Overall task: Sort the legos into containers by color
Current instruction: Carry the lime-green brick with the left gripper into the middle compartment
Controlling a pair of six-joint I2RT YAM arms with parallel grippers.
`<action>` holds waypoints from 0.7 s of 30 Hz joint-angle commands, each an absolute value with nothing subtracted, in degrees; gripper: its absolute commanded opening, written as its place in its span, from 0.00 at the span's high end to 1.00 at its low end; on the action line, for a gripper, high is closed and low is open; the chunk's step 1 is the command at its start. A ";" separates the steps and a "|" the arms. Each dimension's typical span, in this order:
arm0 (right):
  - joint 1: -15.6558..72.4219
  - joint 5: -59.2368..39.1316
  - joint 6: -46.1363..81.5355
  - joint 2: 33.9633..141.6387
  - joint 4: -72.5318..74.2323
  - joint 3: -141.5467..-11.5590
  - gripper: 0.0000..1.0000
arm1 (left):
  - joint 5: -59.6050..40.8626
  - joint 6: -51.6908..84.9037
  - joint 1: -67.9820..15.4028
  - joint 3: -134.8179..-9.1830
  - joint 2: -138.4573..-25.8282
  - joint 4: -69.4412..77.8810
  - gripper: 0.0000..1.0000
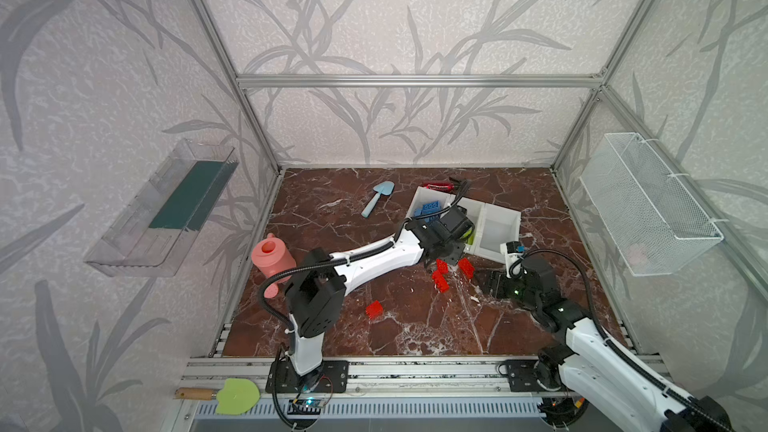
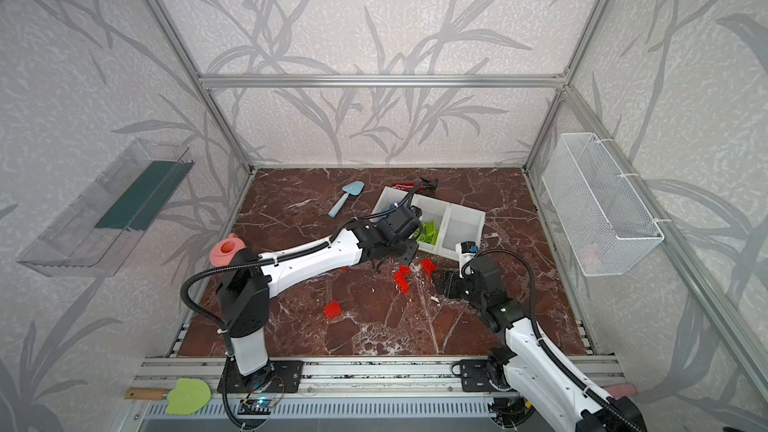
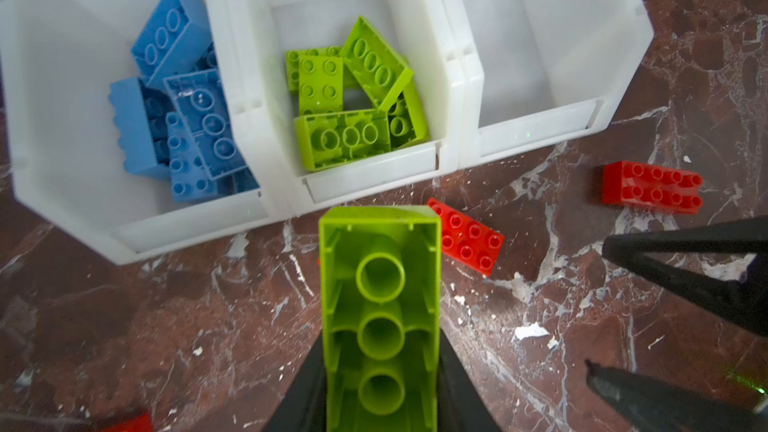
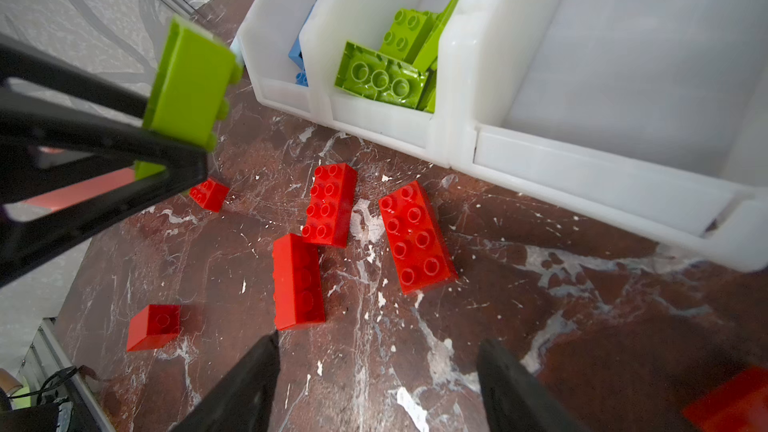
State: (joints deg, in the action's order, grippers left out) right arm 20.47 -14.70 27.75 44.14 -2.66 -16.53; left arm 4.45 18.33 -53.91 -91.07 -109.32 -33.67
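Closest to us, one lime green lego (image 3: 380,276) sits pinched, hollow side up, in our left gripper (image 3: 380,371), just before the containers (image 3: 457,89). Blue legos (image 3: 166,35) lie in one end bin, green legos (image 3: 320,81) in the middle one. Red legos (image 4: 415,234) rest on the marble tabletop (image 4: 582,305) in front of our right gripper (image 4: 378,338), its jaws apart, holding nothing.

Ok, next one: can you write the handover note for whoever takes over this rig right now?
Left gripper: shut on a green lego, just short of the containers.
Right gripper: open, empty, by the red legos on the table.
Done: blue legos in one end bin, green legos in the middle bin.
To do: drop the held green one; move all reds into the empty end bin.
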 commanded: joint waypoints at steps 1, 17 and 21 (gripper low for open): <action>20.74 -15.03 28.59 42.58 -0.68 -15.76 0.24 | 1.67 15.84 -53.16 -96.58 -113.08 -35.84 0.66; 20.76 -12.14 29.62 33.05 -3.25 -13.90 0.24 | -4.37 12.46 -47.30 -122.33 -132.94 -44.55 0.66; 20.74 -12.19 29.71 32.61 -3.25 -13.80 0.24 | -4.42 11.97 -47.11 -126.30 -135.67 -46.62 0.65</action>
